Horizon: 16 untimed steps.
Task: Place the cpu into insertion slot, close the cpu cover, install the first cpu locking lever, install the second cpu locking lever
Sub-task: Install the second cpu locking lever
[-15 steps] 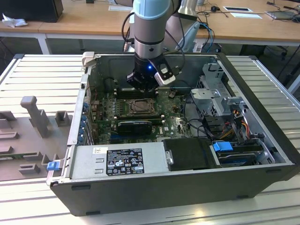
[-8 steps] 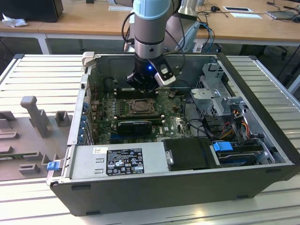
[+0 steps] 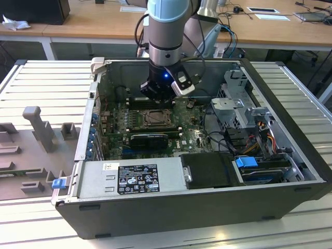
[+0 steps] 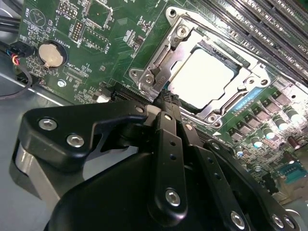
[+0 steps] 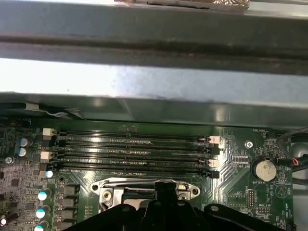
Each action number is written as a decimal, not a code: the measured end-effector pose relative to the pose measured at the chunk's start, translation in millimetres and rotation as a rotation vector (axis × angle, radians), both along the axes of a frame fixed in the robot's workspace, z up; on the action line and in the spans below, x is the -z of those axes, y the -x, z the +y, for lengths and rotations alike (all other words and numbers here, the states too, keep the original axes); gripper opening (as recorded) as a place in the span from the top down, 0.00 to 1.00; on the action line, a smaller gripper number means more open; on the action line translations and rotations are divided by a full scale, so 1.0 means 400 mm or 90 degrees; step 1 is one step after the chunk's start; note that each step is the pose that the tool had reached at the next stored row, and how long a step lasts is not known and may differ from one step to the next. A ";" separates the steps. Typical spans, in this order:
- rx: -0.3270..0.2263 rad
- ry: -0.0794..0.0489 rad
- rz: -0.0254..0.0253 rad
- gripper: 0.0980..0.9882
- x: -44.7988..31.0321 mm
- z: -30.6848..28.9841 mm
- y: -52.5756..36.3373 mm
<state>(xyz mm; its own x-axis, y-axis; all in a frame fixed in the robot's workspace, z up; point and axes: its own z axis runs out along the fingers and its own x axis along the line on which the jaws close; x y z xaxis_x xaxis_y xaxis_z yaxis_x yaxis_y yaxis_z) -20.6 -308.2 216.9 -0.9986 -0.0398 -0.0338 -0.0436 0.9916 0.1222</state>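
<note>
Hovering at the insertion slot [image 4: 202, 77] edge, gripper [image 4: 166, 98] fingers pinched together, empty; cpu [image 4: 204, 79] seated mid-motherboard [image 4: 96, 43], cpu cover [image 4: 159, 72] down. Best pressed squarely on the frame's rim.

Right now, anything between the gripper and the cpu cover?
Nothing visible. In the second wrist view the gripper has its tip at the edge of the cpu cover, with bare board beside it. The cpu lies inside the frame.
</note>
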 end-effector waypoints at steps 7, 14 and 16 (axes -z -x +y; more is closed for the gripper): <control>0.000 0.001 0.0000 0.99 -0.013 -0.005 0.000; 0.000 0.001 0.0000 0.99 -0.028 -0.029 0.002; 0.000 0.001 0.0000 0.99 -0.042 -0.029 0.002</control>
